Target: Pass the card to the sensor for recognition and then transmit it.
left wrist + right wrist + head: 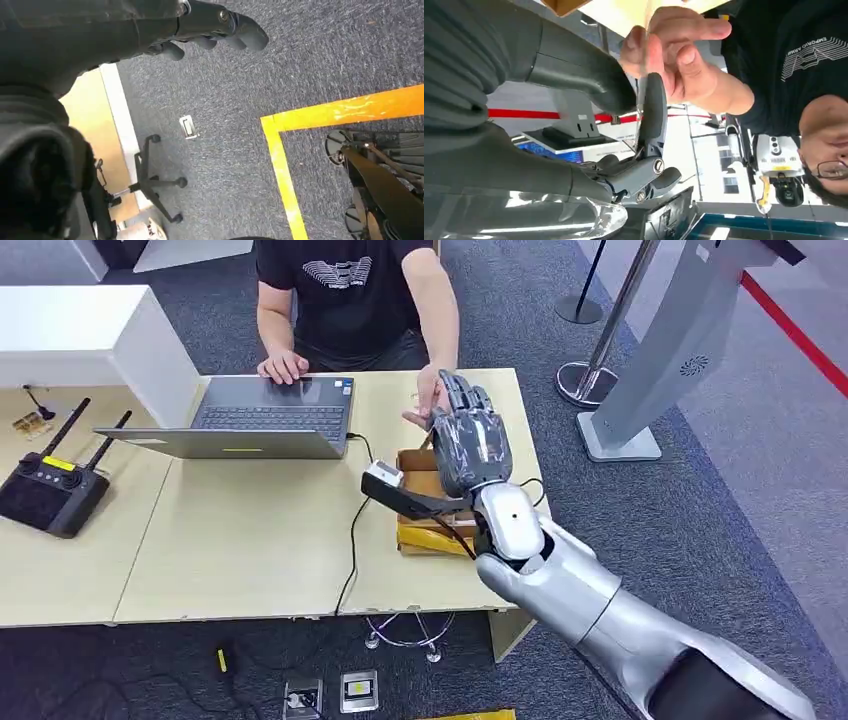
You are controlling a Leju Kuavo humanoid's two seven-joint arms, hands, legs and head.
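Right wrist view: the card (642,75), seen edge-on, is being pinched between the right hand's (624,100) thumb and fingers (655,107) while also being gripped by the person's hand (674,60) over the bench (250,540). Handover step judged in progress; release is required next. Left hand (210,25) is being held open, holding nothing.

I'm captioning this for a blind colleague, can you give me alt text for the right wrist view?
The right robot hand pinches a thin card, seen edge-on, between its thumb and a dark finger, while a person's hand grips the same card from the other end. The person wears a black printed T-shirt.
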